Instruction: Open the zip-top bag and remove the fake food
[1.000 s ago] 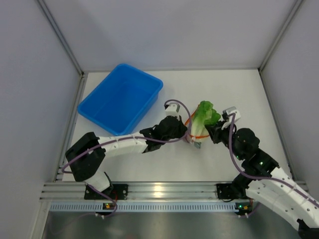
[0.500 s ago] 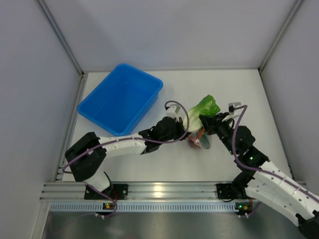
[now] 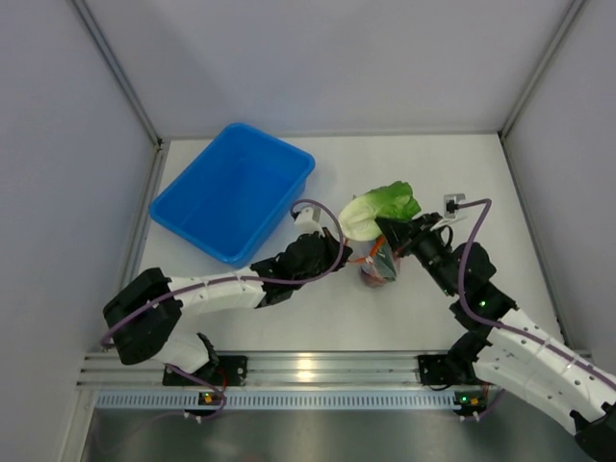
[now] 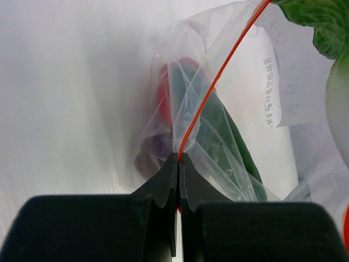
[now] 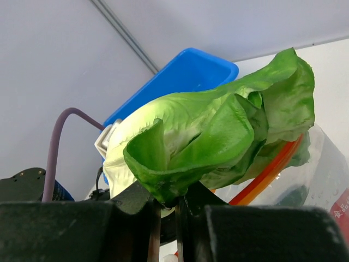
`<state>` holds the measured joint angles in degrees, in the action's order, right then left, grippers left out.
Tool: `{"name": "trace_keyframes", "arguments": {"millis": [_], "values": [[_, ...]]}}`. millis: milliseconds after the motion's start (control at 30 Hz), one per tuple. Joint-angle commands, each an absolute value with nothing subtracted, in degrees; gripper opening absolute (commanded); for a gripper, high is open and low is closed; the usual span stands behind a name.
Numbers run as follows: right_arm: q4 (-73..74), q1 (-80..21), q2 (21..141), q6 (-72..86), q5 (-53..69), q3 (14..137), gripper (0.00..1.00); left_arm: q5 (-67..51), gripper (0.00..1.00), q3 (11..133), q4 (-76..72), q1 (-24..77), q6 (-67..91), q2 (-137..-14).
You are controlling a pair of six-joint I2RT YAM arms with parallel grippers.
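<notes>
White tabletop (image 3: 289, 322) spans the overhead view between pale walls, with both arm bases on the rail at the bottom edge. Just below centre, the left gripper (image 3: 358, 258) has its jaws pressed together on the zip-top bag (image 3: 383, 267), pinching the orange-red zipper strip (image 4: 218, 71) at the bag's edge. In the left wrist view the strip runs from the fingertips up to the upper right. Through the clear plastic show a dark green cucumber (image 4: 232, 131) at centre, a red pepper (image 4: 163, 90) to its left and a dark purple piece (image 4: 148, 159) at lower left. Right of the bag, the right gripper (image 3: 393, 231) is clamped on the lettuce head (image 3: 380, 204), holding it by a lower leaf above the bag's mouth. In the right wrist view the orange strip curves just under the leaves at lower right. Whether the lettuce is wholly out of the bag cannot be told. Farther back, at upper left, a blue bin (image 3: 231, 192) sits on the table, well apart from the bag
</notes>
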<state>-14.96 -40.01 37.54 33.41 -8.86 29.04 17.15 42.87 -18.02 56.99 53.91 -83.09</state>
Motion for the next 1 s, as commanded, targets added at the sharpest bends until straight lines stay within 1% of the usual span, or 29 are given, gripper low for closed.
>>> {"name": "trace_keyframes", "arguments": {"millis": [0, 167, 367, 433, 667, 800, 867, 933, 967], "values": [[-23.72, -39.99, 36.82, 34.63, -7.48, 31.72, 0.0, 18.38, 0.0, 42.54, -19.86, 57.22, 54.49, -81.56], [-30.93, -39.99, 40.16, 39.36, -5.1, 33.48, 0.0, 17.23, 0.0, 42.54, -20.12, 57.22, 55.1, -82.7], [-35.15, -39.99, 46.49, 47.62, -1.94, 37.88, 0.0, 17.84, 0.0, 41.66, -20.74, 57.39, 54.85, -81.39], [-35.6, -39.99, 48.16, 47.64, -1.85, 39.81, 0.0, 18.02, 0.0, 40.78, -20.74, 57.39, 54.67, -80.51], [-28.13, -39.99, 55.36, 37.99, -3.87, 49.74, 0.0, 19.16, 0.0, 36.57, -20.65, 57.39, 54.76, -75.68], [-24.97, -39.99, 62.39, 33.67, -4.13, 56.58, 0.0, 19.86, 0.0, 34.29, -20.57, 57.39, 54.14, -72.69], [-23.65, -40.08, 66.85, 31.03, -2.39, 59.22, 0.0, 19.78, 0.0, 33.75, -20.57, 57.39, 53.88, -71.02], [-21.98, -39.99, 70.29, 27.71, -0.89, 64.14, 0.0, 19.95, 0.0, 32.87, -20.57, 57.39, 53.7, -69.79], [-19.97, -39.99, 74.05, 26.21, 1.47, 67.99, 0.0, 20.04, 0.0, 32.0, -20.57, 57.39, 53.7, -68.83]]}}
